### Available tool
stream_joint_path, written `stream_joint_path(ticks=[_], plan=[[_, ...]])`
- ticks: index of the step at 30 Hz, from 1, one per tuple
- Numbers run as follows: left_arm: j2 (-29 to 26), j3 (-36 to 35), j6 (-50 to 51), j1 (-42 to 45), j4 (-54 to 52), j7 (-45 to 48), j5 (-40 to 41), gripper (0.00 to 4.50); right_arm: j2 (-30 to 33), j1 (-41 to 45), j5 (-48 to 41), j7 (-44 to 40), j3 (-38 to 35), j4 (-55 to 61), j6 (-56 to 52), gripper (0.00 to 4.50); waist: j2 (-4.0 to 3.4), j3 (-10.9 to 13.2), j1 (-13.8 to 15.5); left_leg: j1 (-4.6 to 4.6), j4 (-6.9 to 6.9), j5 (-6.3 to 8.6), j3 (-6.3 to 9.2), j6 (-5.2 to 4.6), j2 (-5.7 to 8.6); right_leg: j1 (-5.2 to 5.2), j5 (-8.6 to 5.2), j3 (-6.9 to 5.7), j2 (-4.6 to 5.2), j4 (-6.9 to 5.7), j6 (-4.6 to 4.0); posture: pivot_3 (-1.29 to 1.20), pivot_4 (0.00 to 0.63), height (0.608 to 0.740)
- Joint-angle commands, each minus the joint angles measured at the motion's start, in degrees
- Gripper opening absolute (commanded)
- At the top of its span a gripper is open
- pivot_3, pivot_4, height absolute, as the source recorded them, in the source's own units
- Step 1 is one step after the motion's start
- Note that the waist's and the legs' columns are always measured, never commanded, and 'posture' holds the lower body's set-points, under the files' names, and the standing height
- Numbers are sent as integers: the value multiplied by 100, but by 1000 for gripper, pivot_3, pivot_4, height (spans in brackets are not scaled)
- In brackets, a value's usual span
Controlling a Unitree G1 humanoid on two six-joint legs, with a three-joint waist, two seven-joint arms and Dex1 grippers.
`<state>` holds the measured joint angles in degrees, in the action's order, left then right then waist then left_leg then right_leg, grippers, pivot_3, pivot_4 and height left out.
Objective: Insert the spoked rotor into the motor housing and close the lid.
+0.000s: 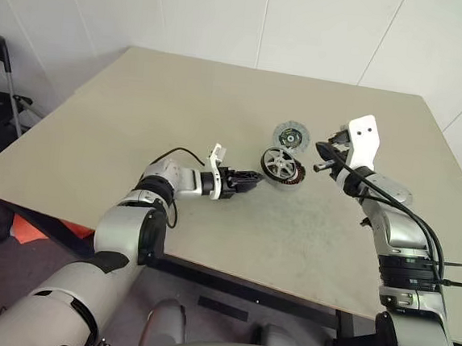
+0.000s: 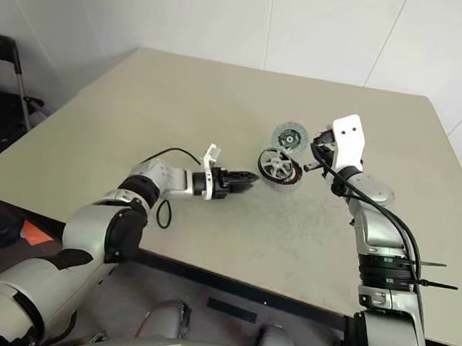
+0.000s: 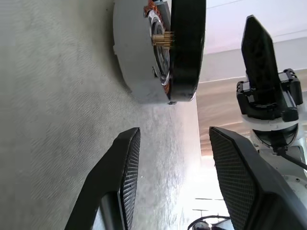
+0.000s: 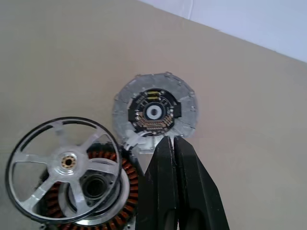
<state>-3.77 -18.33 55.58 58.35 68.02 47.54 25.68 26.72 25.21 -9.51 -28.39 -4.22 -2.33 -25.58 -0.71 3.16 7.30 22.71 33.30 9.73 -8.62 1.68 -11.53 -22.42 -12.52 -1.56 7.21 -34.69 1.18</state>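
Observation:
The spoked rotor lies tilted on top of the motor housing, one side of its rim raised. Copper windings show beneath it in the right wrist view. The lid lies flat on the table just behind them, its dark hub facing up. My left gripper is low over the table to the left of the housing, open and empty, pointing at it with a small gap between. My right gripper is shut with nothing in it, hovering to the right of the housing, its tips close to the lid's near edge.
The beige table has wide bare room on the left and at the back. Its front edge runs just under my arms. A black frame stands on the floor beyond the table's left side. A white wall is behind.

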Motion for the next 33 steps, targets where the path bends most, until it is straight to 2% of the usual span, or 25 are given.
stream_joint_path(ticks=[1, 8, 19, 32, 33], plan=[[-145, -29, 100, -79, -362, 96, 94, 2423, -29, -111, -29, -237, 292, 464, 61, 0, 0, 0, 0, -1, 0, -1, 0, 2, -2, 1, 0, 0, -1, 0, 0, 0, 0, 740], [-407, -249, 204, -371, -740, -8, 296, 2423, -188, -289, 180, -251, 750, 610, 208, 0, 0, 0, -5, -2, -4, -4, 2, 12, -9, 1, 0, 2, -4, 0, 0, 0, 0, 740], [-560, -449, 352, -733, -1351, -309, 613, 2423, 98, -183, 465, -407, 747, 203, 494, 0, 0, 1, -14, -3, -7, -6, 3, 17, -13, 1, 0, 7, -10, 1, 0, 0, 0, 740], [-600, -485, 120, -824, -1376, -490, 671, 2423, 292, -10, 456, -821, 758, -8, 426, 0, 0, 1, -17, -4, -7, -6, 3, 17, -15, 1, 0, 7, -12, 0, 0, 0, 0, 740], [-600, -487, 103, -826, -1371, -496, 674, 2448, 297, -11, 471, -826, 759, -4, 419, 196, 1, 1, -17, -4, -7, -6, 3, 17, -15, 1, 0, 7, -12, 0, 0, 0, 0, 740]])
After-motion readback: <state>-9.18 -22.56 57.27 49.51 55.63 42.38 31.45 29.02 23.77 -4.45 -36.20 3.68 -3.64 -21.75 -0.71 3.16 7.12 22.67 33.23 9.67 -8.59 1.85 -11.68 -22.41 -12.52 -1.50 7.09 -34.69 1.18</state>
